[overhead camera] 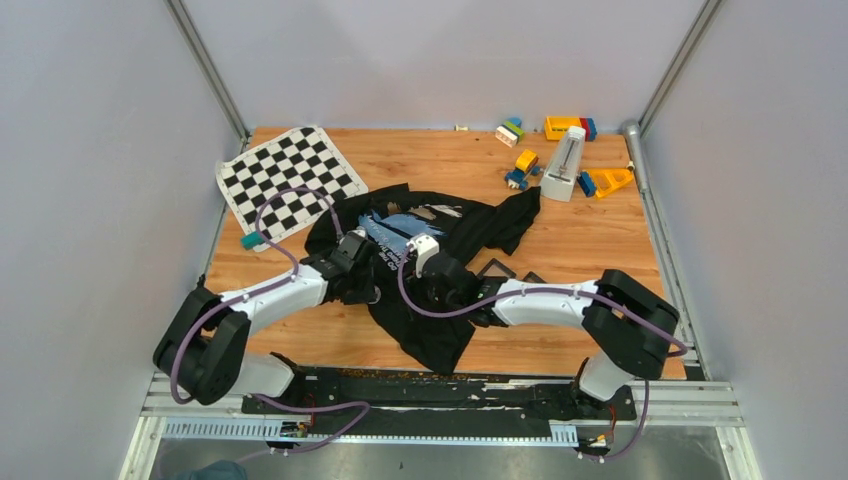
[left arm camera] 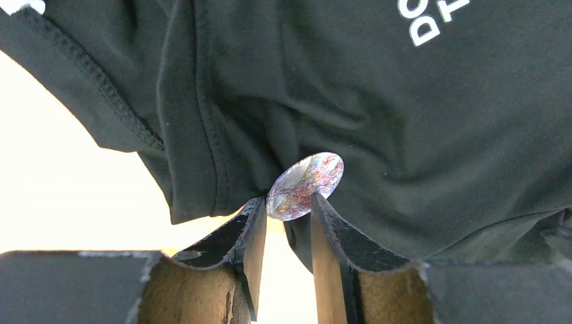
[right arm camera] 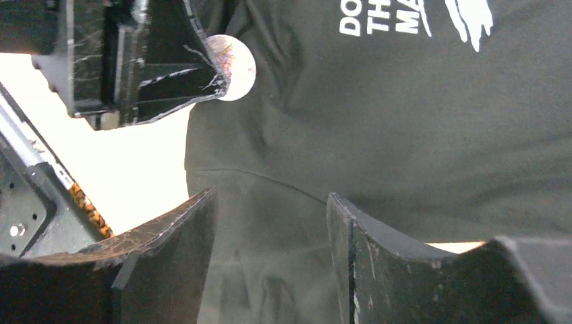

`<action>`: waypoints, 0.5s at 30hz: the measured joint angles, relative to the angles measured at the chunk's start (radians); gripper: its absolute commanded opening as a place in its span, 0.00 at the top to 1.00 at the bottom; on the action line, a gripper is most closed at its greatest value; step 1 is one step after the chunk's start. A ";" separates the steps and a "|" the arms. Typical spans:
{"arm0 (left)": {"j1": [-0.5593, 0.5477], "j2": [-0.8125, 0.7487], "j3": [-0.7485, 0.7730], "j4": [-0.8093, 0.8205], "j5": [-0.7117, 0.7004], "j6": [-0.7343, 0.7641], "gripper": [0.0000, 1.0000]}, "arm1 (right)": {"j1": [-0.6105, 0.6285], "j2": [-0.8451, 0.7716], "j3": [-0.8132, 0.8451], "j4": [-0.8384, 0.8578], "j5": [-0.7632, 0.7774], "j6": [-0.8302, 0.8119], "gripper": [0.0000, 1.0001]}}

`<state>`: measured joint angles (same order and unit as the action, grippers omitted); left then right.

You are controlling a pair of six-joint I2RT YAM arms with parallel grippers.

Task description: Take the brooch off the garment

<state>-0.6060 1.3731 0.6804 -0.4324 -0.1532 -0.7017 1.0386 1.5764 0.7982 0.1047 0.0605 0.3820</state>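
Note:
The garment (overhead camera: 480,225) is a black cloth with a blue and white print, crumpled mid-table. It fills the left wrist view (left arm camera: 418,128) and the right wrist view (right arm camera: 405,135). The brooch (left arm camera: 307,182) is a small silvery oval disc on the cloth, also seen in the right wrist view (right arm camera: 237,64). My left gripper (left arm camera: 287,200) has its two fingertips closed on the brooch's lower edge. It shows in the right wrist view (right arm camera: 195,67) and the top view (overhead camera: 372,285). My right gripper (right arm camera: 270,196) is open, its fingers in the air above the cloth, to the right of the brooch.
Two small square black trays (overhead camera: 497,268) lie right of the garment. A chequered mat (overhead camera: 290,175) lies at the back left. Coloured toy blocks (overhead camera: 520,165) and a white upright object (overhead camera: 566,165) stand at the back right. Bare wood (left arm camera: 61,169) shows left of the cloth.

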 measured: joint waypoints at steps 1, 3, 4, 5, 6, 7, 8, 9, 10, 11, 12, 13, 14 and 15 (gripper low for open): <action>0.017 -0.015 -0.019 0.017 0.016 0.000 0.63 | 0.001 0.020 0.015 -0.002 0.001 0.000 0.37; 0.040 -0.043 -0.049 0.037 0.041 -0.001 0.63 | 0.001 0.062 0.050 -0.018 0.003 0.000 0.37; 0.047 -0.060 -0.061 0.041 0.050 -0.001 0.63 | 0.001 0.088 0.072 -0.026 0.006 0.000 0.38; 0.052 -0.077 -0.072 0.041 0.058 0.000 0.63 | 0.001 0.112 0.094 -0.038 0.010 0.000 0.38; 0.056 -0.093 -0.078 0.040 0.065 0.000 0.63 | 0.001 0.129 0.108 -0.046 0.013 0.000 0.39; 0.062 -0.109 -0.083 0.039 0.070 0.000 0.64 | 0.001 0.146 0.123 -0.060 0.018 -0.001 0.40; 0.067 -0.125 -0.084 0.034 0.074 0.000 0.64 | 0.001 0.162 0.138 -0.072 0.023 -0.002 0.40; 0.070 -0.137 -0.084 0.031 0.074 0.000 0.64 | 0.001 0.177 0.151 -0.086 0.027 -0.003 0.40; 0.075 -0.150 -0.084 0.029 0.075 0.001 0.64 | 0.001 0.193 0.166 -0.104 0.033 -0.003 0.40; 0.085 -0.187 -0.085 0.017 0.075 0.002 0.63 | 0.001 0.215 0.184 -0.129 0.044 -0.003 0.39; 0.087 -0.199 -0.085 0.013 0.075 0.002 0.61 | 0.001 0.221 0.189 -0.137 0.047 -0.003 0.40; 0.092 -0.220 -0.085 0.006 0.074 0.002 0.61 | 0.003 0.231 0.202 -0.154 0.059 -0.003 0.44; 0.094 -0.244 -0.085 -0.006 0.069 0.002 0.61 | 0.007 0.241 0.223 -0.173 0.079 -0.003 0.52; 0.097 -0.277 -0.085 -0.022 0.062 0.001 0.61 | 0.012 0.256 0.245 -0.194 0.105 -0.003 0.62</action>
<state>-0.5091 1.0962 0.5957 -0.4541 -0.0910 -0.7006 1.0504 1.8324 1.0435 -0.0895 0.1654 0.3790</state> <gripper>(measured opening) 0.387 0.577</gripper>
